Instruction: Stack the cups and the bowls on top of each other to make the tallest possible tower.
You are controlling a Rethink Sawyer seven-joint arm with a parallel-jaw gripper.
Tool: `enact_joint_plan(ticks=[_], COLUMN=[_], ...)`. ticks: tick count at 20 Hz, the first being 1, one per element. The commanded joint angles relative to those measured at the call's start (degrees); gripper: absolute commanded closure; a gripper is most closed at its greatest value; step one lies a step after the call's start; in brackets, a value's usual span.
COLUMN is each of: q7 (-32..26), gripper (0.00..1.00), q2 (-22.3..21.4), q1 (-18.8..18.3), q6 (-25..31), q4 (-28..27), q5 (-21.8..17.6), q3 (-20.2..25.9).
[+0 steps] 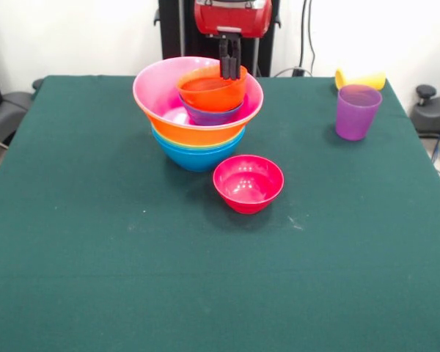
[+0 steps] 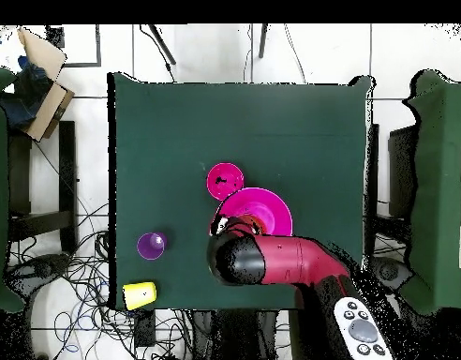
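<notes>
The tower stands at the table's far middle: a light blue bowl [image 1: 198, 158] at the base, a wide orange bowl [image 1: 198, 135], then a wide pink bowl [image 1: 155, 92] [image 2: 268, 208]. Inside the pink one a small purple bowl [image 1: 209, 114] carries a tilted orange-red bowl [image 1: 209, 92]. My gripper [image 1: 229, 75] comes straight down, its fingers close together on the orange-red bowl's right side. A crimson bowl [image 1: 248, 183] [image 2: 225, 179] sits upright just in front of the tower. The purple cup [image 1: 356, 111] [image 2: 152, 245] stands upright at the far right; the yellow cup [image 1: 361, 78] [image 2: 139, 294] lies on its side behind it.
Green cloth [image 1: 132, 279] covers the whole table. In the overhead view my red arm [image 2: 290, 262] hides the gripper and part of the tower. Cables and black stands lie off the table's edges.
</notes>
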Motion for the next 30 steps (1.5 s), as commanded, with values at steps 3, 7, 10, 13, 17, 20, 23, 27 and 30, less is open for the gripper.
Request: enact_joint_plan(ticks=[3, 7, 10, 13, 17, 20, 23, 27, 30], q7=[0.66, 0.94, 1.28, 1.78, 2.24, 2.65, 3.11, 2.9, 2.59], gripper=[1.0, 1.0, 1.0, 1.0, 1.0, 1.0, 1.0, 1.0, 1.0], q2=[4.14, 4.75, 5.75, 6.78, 8.53, 9.35, 10.42, 9.27, 6.8], q1=[1.28, 1.59, 1.79, 1.97, 2.55, 3.36, 4.11, 4.05, 3.62], q6=[-4.09, -4.58, -5.54, -6.59, -8.15, -8.81, -9.92, -9.42, -7.9], q4=[2.23, 1.93, 1.63, 1.33, 0.56, -0.03, -0.53, 0.26, 1.64], q5=[-5.6, -6.16, -6.86, -7.61, -8.44, -8.72, -8.98, -8.59, -7.52], q3=[2.33, 1.77, 1.34, 0.88, -0.03, -0.94, -1.82, -1.66, -0.84])
